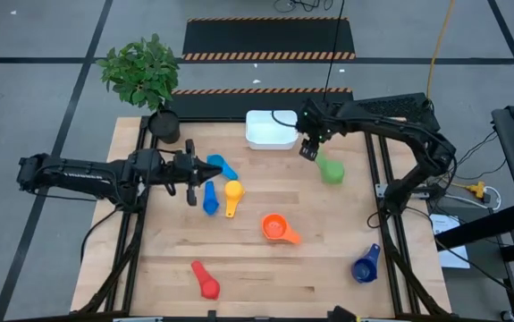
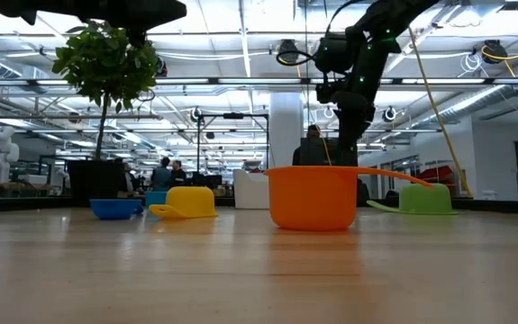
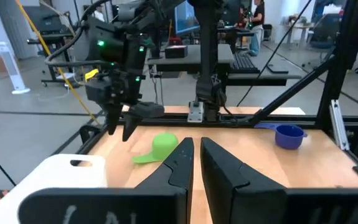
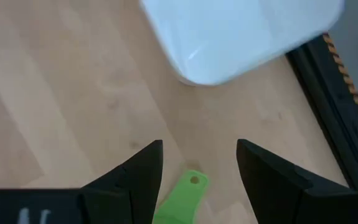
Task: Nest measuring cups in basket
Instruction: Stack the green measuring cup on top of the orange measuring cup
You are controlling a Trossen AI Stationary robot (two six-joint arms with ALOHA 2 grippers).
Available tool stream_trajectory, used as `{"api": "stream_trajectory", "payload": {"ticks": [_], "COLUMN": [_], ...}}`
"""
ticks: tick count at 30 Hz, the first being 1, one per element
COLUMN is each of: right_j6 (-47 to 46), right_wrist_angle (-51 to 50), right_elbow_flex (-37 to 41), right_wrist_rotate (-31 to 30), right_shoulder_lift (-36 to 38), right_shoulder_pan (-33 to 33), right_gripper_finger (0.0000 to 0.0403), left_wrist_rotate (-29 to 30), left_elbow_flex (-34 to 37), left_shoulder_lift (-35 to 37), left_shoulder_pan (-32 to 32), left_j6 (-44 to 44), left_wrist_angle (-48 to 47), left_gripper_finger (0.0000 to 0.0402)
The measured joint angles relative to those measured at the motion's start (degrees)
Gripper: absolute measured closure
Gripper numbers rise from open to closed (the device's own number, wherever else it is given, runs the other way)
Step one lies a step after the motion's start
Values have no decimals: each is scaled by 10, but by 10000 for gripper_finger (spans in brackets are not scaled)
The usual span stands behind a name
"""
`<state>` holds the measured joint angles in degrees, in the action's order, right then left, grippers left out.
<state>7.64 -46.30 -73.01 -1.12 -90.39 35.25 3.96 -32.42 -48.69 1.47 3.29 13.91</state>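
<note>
We are hovering our right gripper (image 1: 309, 149), fingers apart and empty, between the white rectangular plastic basket (image 1: 270, 130) and the green plastic measuring cup (image 1: 331, 169), while our left gripper (image 1: 210, 173) is waiting closed by the blue cups

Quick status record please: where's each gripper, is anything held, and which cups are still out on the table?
right gripper: open, empty, above the green cup's handle, beside the basket
left gripper: shut, over the light blue cup; hold unclear
basket: no cups visible inside
cups on table: green, light blue, blue, yellow, orange, red, dark blue
</note>
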Motion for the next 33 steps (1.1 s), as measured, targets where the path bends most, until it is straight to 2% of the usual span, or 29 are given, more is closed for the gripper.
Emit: {"api": "stream_trajectory", "payload": {"ticks": [13, 21, 33], "right_j6": [-28, -42, -56], "right_wrist_angle": [-12, -18, 32], "right_elbow_flex": [7, 13, 94], "right_wrist_rotate": [13, 13, 10], "right_shoulder_lift": [-5, -4, -5], "right_shoulder_pan": [60, 67, 67], "right_gripper_finger": [130, 124, 124], "left_wrist_rotate": [0, 0, 0], "left_elbow_flex": [-3, -3, -3], "left_shoulder_lift": [0, 0, 0], "left_shoulder_pan": [20, 24, 34], "left_j6": [-10, 12, -6], "left_wrist_angle": [-25, -18, -68], "left_gripper_finger": [369, 369, 369]}}
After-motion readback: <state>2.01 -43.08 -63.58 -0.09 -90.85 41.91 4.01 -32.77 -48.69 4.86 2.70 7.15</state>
